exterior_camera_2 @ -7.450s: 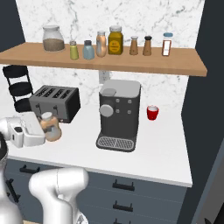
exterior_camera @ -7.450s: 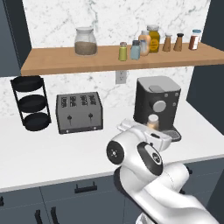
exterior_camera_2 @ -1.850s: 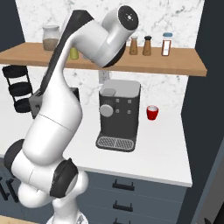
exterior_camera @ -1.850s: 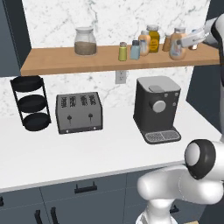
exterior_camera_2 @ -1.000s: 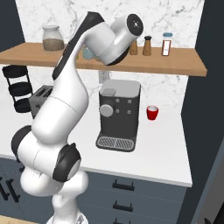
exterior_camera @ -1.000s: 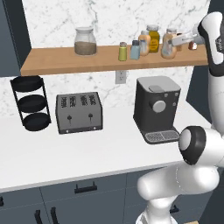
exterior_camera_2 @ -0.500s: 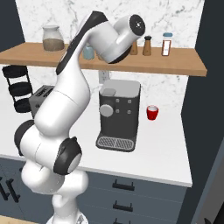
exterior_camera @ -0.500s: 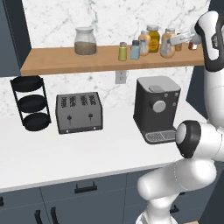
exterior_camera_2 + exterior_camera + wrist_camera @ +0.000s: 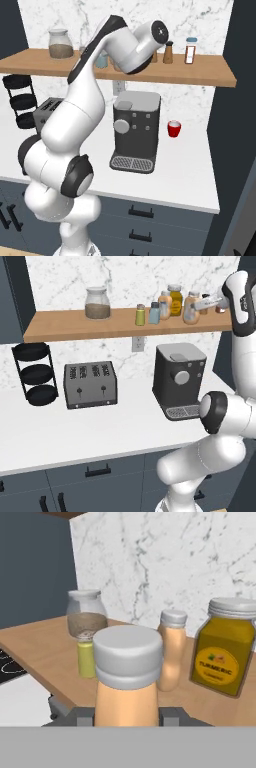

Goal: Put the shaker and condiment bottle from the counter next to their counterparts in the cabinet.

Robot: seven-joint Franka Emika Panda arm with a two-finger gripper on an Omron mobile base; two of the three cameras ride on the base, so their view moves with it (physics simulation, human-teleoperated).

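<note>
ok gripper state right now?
Gripper: shut on the condiment bottle, held over the cabinet shelf beside the other orange bottle.

orange condiment bottle [image 9: 127,698] (grey-white cap), yellow-green shaker [image 9: 86,658], brown cabinet [image 9: 45,643]

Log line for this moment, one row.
gripper: shut on condiment bottle | at cabinet, beside orange counterpart | shaker: on shelf

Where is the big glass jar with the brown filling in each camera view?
Left base view: glass jar on the shelf's left part.
Right base view: upper left, on the shelf.
Hand view: left of centre, behind the yellow-green shaker.
Shared landmark: the wooden shelf.
</note>
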